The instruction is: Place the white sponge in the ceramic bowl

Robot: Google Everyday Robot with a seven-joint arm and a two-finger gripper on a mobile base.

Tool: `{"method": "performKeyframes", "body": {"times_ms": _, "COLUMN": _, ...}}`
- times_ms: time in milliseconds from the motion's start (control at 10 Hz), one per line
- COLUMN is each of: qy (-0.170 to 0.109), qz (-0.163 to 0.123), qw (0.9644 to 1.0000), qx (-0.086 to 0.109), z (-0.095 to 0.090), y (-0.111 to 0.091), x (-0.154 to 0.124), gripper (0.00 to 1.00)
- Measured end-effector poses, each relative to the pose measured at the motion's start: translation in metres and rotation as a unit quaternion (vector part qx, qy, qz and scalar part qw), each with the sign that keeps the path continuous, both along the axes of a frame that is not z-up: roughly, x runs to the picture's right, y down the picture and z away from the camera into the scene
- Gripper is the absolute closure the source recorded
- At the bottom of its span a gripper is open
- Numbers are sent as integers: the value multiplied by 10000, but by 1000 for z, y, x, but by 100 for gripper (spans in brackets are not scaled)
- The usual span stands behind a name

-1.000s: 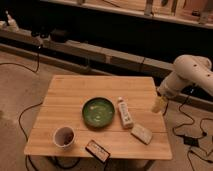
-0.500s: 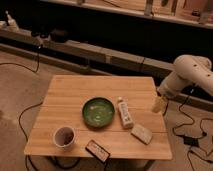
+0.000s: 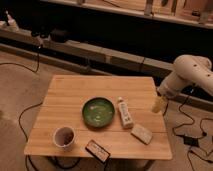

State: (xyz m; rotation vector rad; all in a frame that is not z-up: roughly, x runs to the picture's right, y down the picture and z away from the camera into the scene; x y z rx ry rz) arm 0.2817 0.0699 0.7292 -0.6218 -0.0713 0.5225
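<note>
The white sponge (image 3: 141, 133) lies flat on the wooden table (image 3: 70, 92) near its front right corner. The dark-green ceramic bowl (image 3: 98, 112) sits at the table's middle, left of the sponge, with a white labelled bottle (image 3: 124, 112) lying between them. My gripper (image 3: 159, 105) hangs at the end of the white arm (image 3: 189, 75) just past the table's right edge, above and to the right of the sponge, not touching it.
A small white cup with dark contents (image 3: 64, 136) stands at the front left. A dark flat box (image 3: 97, 150) lies at the front edge. Cables (image 3: 192, 140) run over the floor on the right and left. A low ledge and shelving run behind the table.
</note>
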Motion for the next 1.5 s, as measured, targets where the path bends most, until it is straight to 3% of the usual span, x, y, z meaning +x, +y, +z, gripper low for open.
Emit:
{"method": "performKeyframes", "body": {"times_ms": 100, "qy": -18, "qz": 18, "qw": 10000, "qx": 9, "z": 0, "y": 1, "x": -1, "gripper": 20}}
{"method": "performKeyframes", "body": {"times_ms": 400, "qy": -317, "qz": 84, "qw": 9991, "qx": 284, "z": 1, "y": 14, "x": -14, "gripper": 20}}
{"method": "performKeyframes", "body": {"times_ms": 700, "qy": -318, "qz": 43, "qw": 9984, "qx": 461, "z": 5, "y": 39, "x": -10, "gripper": 20}}
{"method": "performKeyframes", "body": {"times_ms": 800, "qy": -311, "qz": 26, "qw": 9985, "qx": 450, "z": 6, "y": 50, "x": -9, "gripper": 20}}
{"method": "performKeyframes", "body": {"times_ms": 1100, "qy": -481, "qz": 28, "qw": 9987, "qx": 184, "z": 8, "y": 89, "x": -24, "gripper": 20}}
{"method": "performKeyframes", "body": {"times_ms": 1300, "qy": -585, "qz": 24, "qw": 9983, "qx": 66, "z": 10, "y": 104, "x": -31, "gripper": 20}}
{"method": "performKeyframes", "body": {"times_ms": 1500, "qy": -460, "qz": -93, "qw": 9989, "qx": -75, "z": 16, "y": 114, "x": -23, "gripper": 20}}
